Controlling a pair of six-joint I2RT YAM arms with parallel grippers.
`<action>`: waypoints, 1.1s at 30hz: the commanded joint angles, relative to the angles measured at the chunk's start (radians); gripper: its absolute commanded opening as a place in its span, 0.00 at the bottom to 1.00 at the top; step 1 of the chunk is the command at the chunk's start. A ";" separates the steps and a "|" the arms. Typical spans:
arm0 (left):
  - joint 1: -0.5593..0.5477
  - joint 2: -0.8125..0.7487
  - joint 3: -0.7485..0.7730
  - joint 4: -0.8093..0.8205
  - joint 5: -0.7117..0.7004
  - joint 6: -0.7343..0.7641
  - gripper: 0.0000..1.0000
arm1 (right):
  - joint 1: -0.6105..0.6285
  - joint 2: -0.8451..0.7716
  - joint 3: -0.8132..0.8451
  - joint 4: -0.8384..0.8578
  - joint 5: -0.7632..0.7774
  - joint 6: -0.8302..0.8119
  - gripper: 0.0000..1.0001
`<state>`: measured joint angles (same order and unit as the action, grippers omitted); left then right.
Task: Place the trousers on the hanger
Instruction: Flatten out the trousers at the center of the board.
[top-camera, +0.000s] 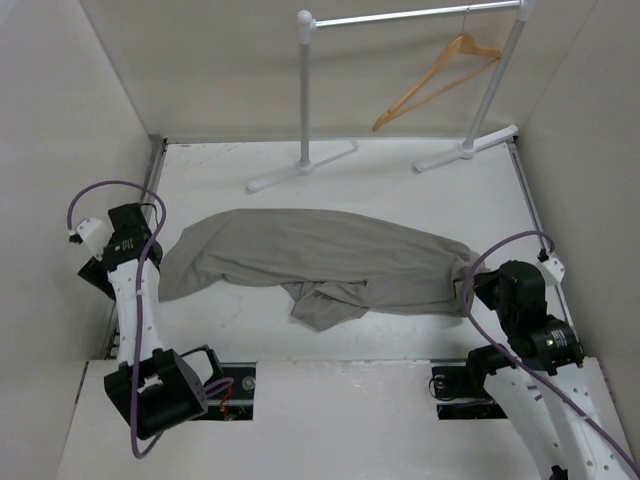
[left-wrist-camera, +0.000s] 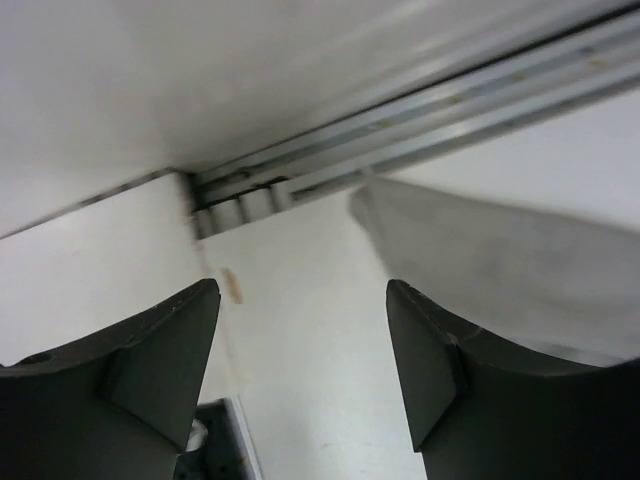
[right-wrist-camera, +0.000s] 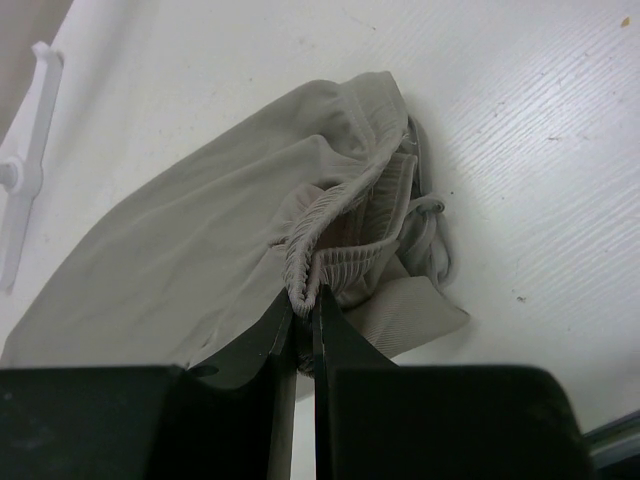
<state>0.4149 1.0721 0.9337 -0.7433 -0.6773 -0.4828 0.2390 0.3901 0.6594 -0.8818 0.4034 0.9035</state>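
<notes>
The grey-taupe trousers (top-camera: 320, 262) lie spread across the middle of the table, with a crumpled fold at the front. My right gripper (right-wrist-camera: 304, 300) is shut on the ribbed waistband at the right end of the trousers (right-wrist-camera: 230, 230). My left gripper (left-wrist-camera: 303, 300) is open and empty beside the left end of the trousers (left-wrist-camera: 500, 250), not touching them. In the top view my left gripper (top-camera: 150, 250) sits at the cloth's left edge and my right gripper (top-camera: 478, 283) at its right edge. The tan wooden hanger (top-camera: 437, 80) hangs tilted on the rail at the back right.
The white-and-silver clothes rail (top-camera: 305, 100) stands at the back of the table on two white feet (top-camera: 300, 168). White walls close in both sides. A metal track (left-wrist-camera: 420, 120) runs along the table's left edge. Purple cables loop off both arms.
</notes>
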 joint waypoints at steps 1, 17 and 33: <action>-0.081 0.157 0.052 0.183 0.166 0.004 0.66 | 0.024 0.029 0.029 0.070 0.014 -0.044 0.03; -0.176 0.669 0.122 0.383 0.418 0.000 0.29 | 0.000 0.066 -0.006 0.199 -0.163 -0.058 0.04; -0.829 0.288 0.001 0.113 0.107 -0.445 0.36 | -0.027 0.030 -0.032 0.228 -0.178 -0.069 0.04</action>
<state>-0.2699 1.3388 1.0809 -0.4480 -0.5095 -0.6579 0.2214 0.4286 0.6189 -0.7238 0.2348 0.8417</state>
